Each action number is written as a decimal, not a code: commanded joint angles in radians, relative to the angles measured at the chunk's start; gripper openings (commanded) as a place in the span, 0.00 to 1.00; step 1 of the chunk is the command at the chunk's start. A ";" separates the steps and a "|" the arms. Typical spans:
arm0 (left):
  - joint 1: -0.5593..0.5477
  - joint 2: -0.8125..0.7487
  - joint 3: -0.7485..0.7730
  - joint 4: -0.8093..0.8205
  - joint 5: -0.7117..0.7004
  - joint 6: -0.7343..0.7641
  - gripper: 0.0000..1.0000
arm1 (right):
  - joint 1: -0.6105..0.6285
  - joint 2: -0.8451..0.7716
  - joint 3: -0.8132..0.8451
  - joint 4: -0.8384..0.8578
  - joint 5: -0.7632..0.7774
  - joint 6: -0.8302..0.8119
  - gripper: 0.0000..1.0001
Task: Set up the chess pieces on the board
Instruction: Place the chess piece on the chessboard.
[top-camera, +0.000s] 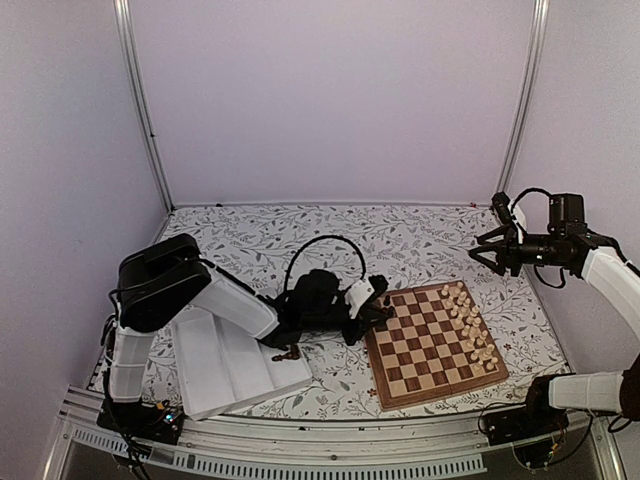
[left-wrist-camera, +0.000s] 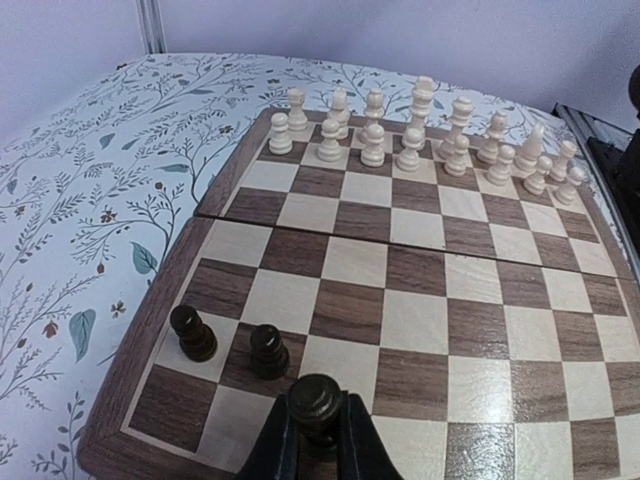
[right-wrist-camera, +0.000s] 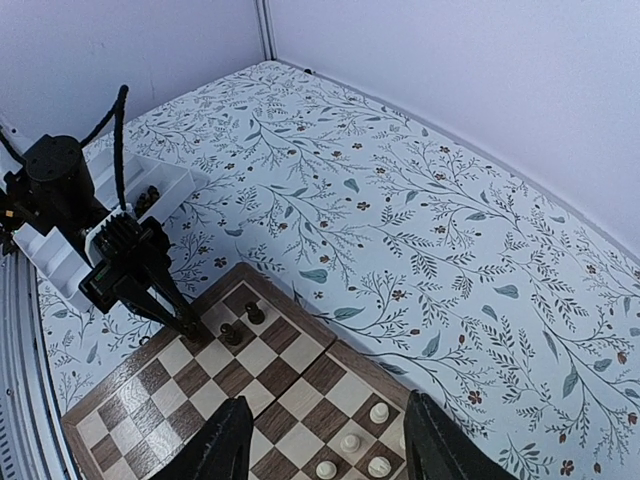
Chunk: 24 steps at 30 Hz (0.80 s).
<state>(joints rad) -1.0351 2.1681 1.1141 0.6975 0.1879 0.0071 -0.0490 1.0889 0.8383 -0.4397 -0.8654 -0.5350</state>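
Placement step, we judge: left gripper (left-wrist-camera: 316, 425) clamps a dark pawn (left-wrist-camera: 315, 395) over the board (left-wrist-camera: 480, 330) — next, seat and release; right gripper (right-wrist-camera: 328, 415) spread wide, empty.

Left hand (left-wrist-camera: 317, 428) clamped, right hand (right-wrist-camera: 328, 432) spread.

Cream pieces (left-wrist-camera: 410, 135) fill one edge of the board (left-wrist-camera: 420, 290); dark pawns (left-wrist-camera: 268, 350) stand opposite.

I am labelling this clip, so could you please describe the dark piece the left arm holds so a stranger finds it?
Find the chessboard, then its side opposite the cream pieces. Of three dark pieces there, it is the dark piece pinched between the fingers of the left gripper, while its two neighbours stand free.
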 joint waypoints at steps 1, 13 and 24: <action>0.012 0.028 0.023 -0.012 -0.016 -0.004 0.07 | -0.005 0.008 -0.007 0.014 -0.023 -0.009 0.55; 0.012 0.033 0.044 -0.049 -0.022 -0.004 0.19 | -0.006 0.019 -0.005 0.006 -0.032 -0.016 0.55; 0.010 0.004 0.021 -0.054 -0.008 -0.004 0.14 | -0.006 0.024 -0.004 -0.002 -0.040 -0.023 0.56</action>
<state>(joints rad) -1.0332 2.1941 1.1439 0.6540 0.1715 0.0017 -0.0490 1.1069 0.8383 -0.4404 -0.8791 -0.5446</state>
